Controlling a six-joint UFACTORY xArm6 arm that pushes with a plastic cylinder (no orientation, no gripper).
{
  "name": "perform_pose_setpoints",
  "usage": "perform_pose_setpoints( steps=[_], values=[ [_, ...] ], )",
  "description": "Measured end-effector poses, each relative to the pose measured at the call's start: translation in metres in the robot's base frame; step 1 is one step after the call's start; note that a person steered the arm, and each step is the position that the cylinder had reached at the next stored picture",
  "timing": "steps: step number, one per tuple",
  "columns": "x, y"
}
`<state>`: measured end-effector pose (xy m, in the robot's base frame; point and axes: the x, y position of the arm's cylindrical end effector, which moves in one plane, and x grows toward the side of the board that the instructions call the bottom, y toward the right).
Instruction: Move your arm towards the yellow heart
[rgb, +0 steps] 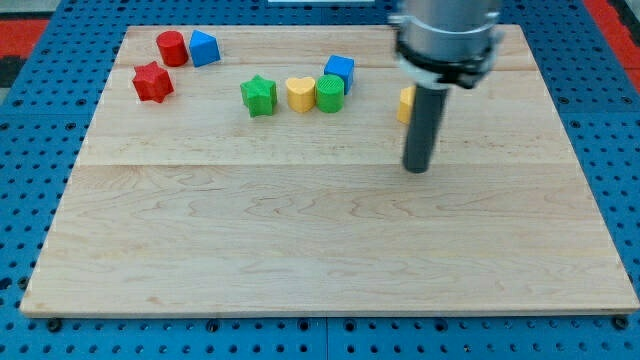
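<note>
**Tip moving, right of the yellow heart, no contact**

While I move the rig, my tip (418, 168) is down at the table (300, 250) in the view's right half, below and just beside a yellow block (404, 104) that the rod largely hides, so I cannot tell its shape. The end effector here is a plain dark rod with nothing to open or close; it grasps nothing.

The yellow heart (300, 94) lies toward the view's top centre, well apart from my tip and to its left. It sits between a green star (259, 95) on its left and a green round-topped block (330, 92) touching its right side. A blue cube (340, 70) stands just behind that green block.

At the view's top left are a red cylinder (171, 48), a blue block (204, 47) beside it, and a red star (153, 82) below them.
</note>
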<state>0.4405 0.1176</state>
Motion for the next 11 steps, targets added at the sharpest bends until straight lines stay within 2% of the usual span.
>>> perform_pose_setpoints(
  steps=[1, 2, 3, 4, 5, 6, 7, 8, 9, 11],
  values=[
    [-0.065, 0.000],
    [-0.076, 0.000],
    [-0.065, 0.055],
    [-0.097, 0.088],
    [-0.120, 0.058],
    [-0.121, 0.054],
    [-0.164, 0.054],
    [-0.232, -0.015],
    [-0.248, -0.082],
    [-0.199, -0.168]
  ],
)
